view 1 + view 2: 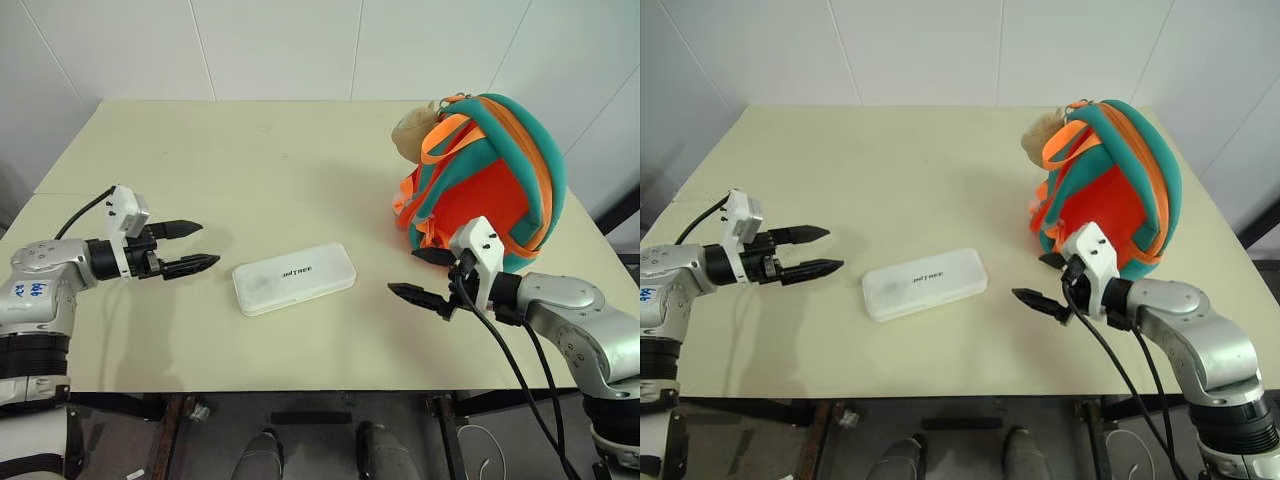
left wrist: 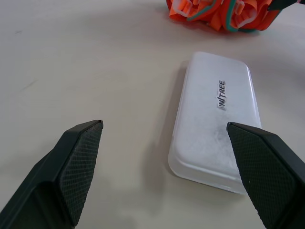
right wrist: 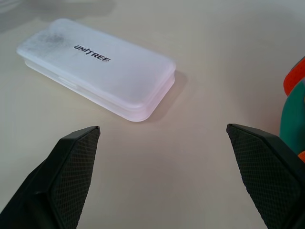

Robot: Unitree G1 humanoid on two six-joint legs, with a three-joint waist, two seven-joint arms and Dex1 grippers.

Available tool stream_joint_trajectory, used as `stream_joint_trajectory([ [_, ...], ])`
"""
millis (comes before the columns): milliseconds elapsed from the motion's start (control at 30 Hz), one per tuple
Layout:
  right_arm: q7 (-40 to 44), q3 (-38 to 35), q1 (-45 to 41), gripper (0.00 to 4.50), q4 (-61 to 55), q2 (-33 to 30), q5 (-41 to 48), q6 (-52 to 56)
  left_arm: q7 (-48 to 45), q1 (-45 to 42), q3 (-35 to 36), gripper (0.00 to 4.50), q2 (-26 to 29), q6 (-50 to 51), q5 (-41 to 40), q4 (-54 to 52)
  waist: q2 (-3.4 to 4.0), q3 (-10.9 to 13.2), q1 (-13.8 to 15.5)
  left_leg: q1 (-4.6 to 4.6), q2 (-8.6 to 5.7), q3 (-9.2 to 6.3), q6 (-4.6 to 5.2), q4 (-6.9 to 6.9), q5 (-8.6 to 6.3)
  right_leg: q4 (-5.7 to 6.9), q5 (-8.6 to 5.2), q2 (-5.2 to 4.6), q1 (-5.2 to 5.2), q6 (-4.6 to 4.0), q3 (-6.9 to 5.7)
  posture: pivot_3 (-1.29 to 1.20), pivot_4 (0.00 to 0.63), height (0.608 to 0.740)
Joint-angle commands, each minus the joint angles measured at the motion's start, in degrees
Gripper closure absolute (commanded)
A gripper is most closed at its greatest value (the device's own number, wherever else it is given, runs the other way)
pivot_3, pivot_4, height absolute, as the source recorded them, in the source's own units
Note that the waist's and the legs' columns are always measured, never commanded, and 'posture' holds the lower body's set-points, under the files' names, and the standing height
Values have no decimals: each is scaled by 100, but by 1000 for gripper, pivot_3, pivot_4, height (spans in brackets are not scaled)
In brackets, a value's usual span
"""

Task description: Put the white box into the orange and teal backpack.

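The white box [image 1: 294, 278] lies flat on the desk [image 1: 250, 160], near the middle of its front edge, lettering up, with bare surface all around it. The orange and teal backpack [image 1: 490, 180] stands toward the back right corner, close to the right edge, well apart from the box. The left end effector [image 1: 185, 247] hovers just left of the box, fingers spread apart and empty. The right end effector [image 1: 422, 278] hovers between box and backpack, fingers likewise apart, holding nothing

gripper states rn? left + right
Left gripper: open, empty, beside the box.
Right gripper: open, empty, between box and backpack.
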Motion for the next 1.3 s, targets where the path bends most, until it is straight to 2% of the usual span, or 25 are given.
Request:
stream_joint_trajectory([
  [33,-113,-187,-76,7,-289,35,107,-18,30,8,110,51,-30,-93,-90,-171,0,0,-2,0,0,0,0,0,0,0,0,0,0,0,0,0,150,740],
  [233,-224,-143,-100,7,-304,75,60,-67,-43,47,123,51,-128,-100,-185,-266,0,0,1,0,0,0,0,0,0,-1,-1,0,0,-2,0,0,150,740],
  [333,-417,-114,-234,7,-281,206,-26,-147,-99,-120,-24,51,-183,-329,-4,7,0,0,-4,0,0,0,0,0,0,0,-1,0,0,-2,0,0,150,740],
  [367,-514,-48,-266,184,-287,225,-194,-275,-87,-124,-65,18,-218,-376,31,2,0,0,-1,2,0,0,0,0,0,2,-1,0,0,-2,0,0,150,740],
  [433,-793,75,-421,573,-281,416,-297,-197,-43,-115,-111,419,-169,-286,81,-15,0,0,-6,2,0,0,0,1,0,3,-1,0,0,-2,0,0,150,740],
  [467,-855,160,-520,931,-260,505,-321,-160,-71,-104,-98,624,-136,-261,69,-3,0,0,-12,2,0,0,0,2,0,2,-1,0,0,-2,0,0,150,740],
  [633,-834,440,-798,2625,-14,701,-448,-223,-41,10,-105,2187,-32,-146,101,-72,0,0,-2,0,0,-1,0,2,0,6,-3,0,-2,-4,0,0,150,740],
  [700,-717,501,-897,3357,167,728,-487,-317,55,82,-242,2881,87,436,114,-296,0,0,-4,-1,0,-1,0,2,0,5,-2,0,-1,-4,0,0,150,740],
  [767,-673,565,-939,4052,421,775,-617,-515,92,114,-244,3506,96,530,106,-331,0,0,-6,-1,0,-1,0,2,0,7,-3,0,-2,-3,0,0,150,740],
  [833,-695,751,-1002,4500,692,866,-796,-659,111,257,-246,4094,238,686,154,-395,0,0,-7,0,0,-1,1,2,0,8,-3,0,-2,-4,0,0,150,740],
  [867,-704,833,-1042,4500,797,915,-878,-688,152,308,-252,4413,308,781,192,-405,0,0,-24,0,0,-1,0,2,0,8,-3,0,-2,-4,0,0,150,740],
  [900,-709,952,-1080,4500,1000,953,-1044,-818,156,482,-286,4465,415,996,196,-550,0,0,-41,1,0,0,1,2,0,8,-3,0,-3,-4,1,0,150,740],
  [1133,-705,1400,-1293,4500,1990,1194,-1776,-1410,385,1000,-507,4465,590,1493,357,-968,2,1,-19,2,1,-1,0,-2,0,19,-10,2,-9,-11,1,0,150,740],
  [1300,-645,1839,-1579,4500,2872,1413,-2322,-1750,673,1218,-275,4465,104,1450,81,-1260,1,1,-6,2,1,-2,0,-1,0,21,-14,2,-9,-18,1,0,150,740],
])
